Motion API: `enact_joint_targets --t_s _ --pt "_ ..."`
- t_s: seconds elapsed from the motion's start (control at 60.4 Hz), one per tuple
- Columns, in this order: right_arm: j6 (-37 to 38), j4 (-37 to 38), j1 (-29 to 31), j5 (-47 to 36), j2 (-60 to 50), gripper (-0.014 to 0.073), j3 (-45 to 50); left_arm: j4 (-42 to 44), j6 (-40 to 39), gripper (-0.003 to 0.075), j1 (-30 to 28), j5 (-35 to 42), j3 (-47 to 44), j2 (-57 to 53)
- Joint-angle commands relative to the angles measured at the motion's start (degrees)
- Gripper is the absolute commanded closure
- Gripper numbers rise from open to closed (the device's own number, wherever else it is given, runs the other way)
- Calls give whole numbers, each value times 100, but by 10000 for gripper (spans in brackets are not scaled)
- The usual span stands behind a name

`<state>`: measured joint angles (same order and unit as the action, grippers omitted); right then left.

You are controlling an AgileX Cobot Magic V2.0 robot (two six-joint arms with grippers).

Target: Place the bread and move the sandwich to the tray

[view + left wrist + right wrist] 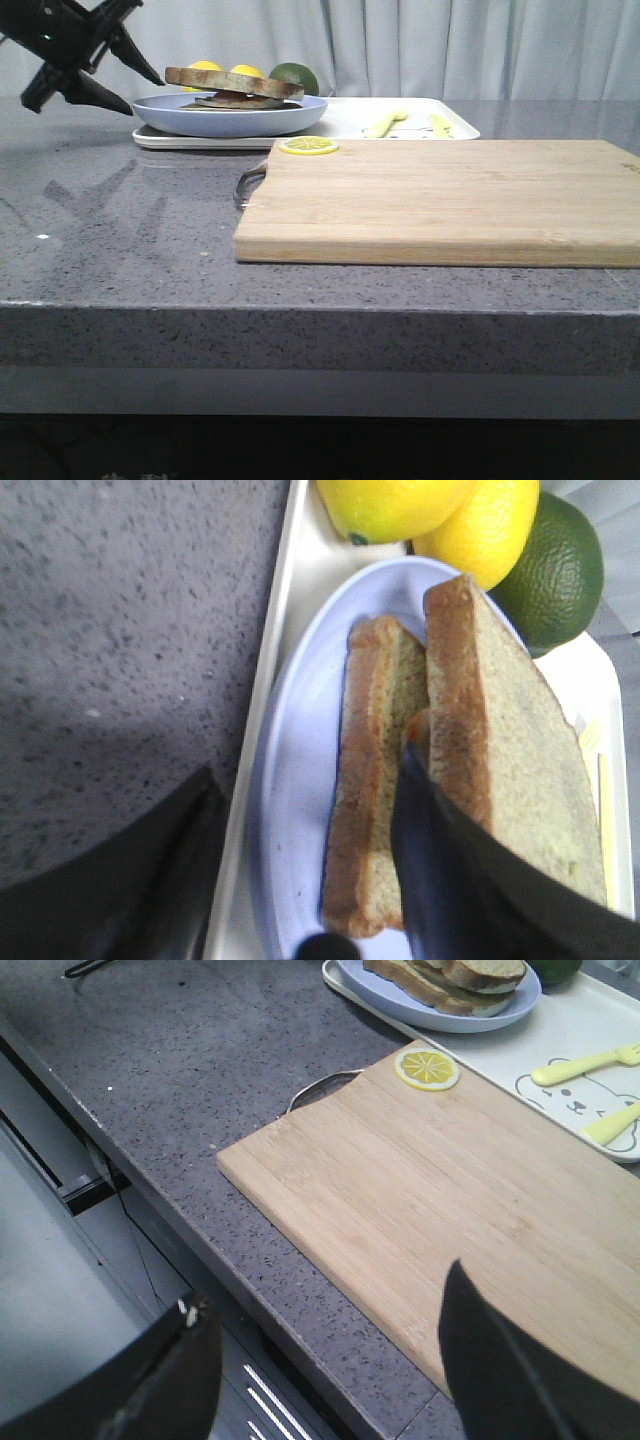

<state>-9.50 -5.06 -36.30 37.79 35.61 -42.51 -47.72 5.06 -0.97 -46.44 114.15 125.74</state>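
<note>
Two slices sit stacked on the blue plate (pixel 230 114) in the front view, the bread (pixel 234 82) lying on top of the sandwich (pixel 235 99), and the plate rests on the left end of the cream tray (pixel 340 128) at the back of the grey counter (pixel 120 230). Left gripper (pixel 132 88) hangs just beside the plate's left rim, jaws spread, nothing between them. A wooden cutting board (pixel 440 205) lies in front, with a lemon slice (pixel 308 146) on its far left corner.

Left wrist view now: jaws wide apart over the plate (pixel 295 810), one finger (pixel 470 880) overlapping the bread (pixel 510 750), the lower slice (pixel 370 780) beside it, two lemons (pixel 400 500) and a lime (pixel 555 570) beyond.

Right wrist view: the right gripper (pixel 320 1360) hovers above the board's (pixel 450 1200) near edge, jaws open and empty; yellow cutlery (pixel 590 1060) lies on the tray (pixel 560 1030).
</note>
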Motion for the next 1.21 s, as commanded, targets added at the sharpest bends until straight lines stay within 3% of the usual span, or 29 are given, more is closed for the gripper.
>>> enact_joint_targets --t_s 0.0,0.347,0.596,0.761,0.993,1.191 --pt "-15 29 -7 -462 -10 108 -159 80 27 331 -108 24 222 -714" --pt "-15 29 -7 -462 -10 108 -159 951 27 332 -167 -263 -143 -2259" --pt "-15 29 -7 -462 -10 108 -159 1127 495 332 232 449 -1883 -3847" --pt "-15 29 -7 -462 -10 108 -159 1903 523 332 869 628 -2895 -4768" --pt "-15 29 -7 -462 -10 108 -159 3384 523 332 2289 746 -3938 -5795" --pt "-15 29 -7 -462 -10 108 -159 3990 476 356 3219 810 -4889 -6578"
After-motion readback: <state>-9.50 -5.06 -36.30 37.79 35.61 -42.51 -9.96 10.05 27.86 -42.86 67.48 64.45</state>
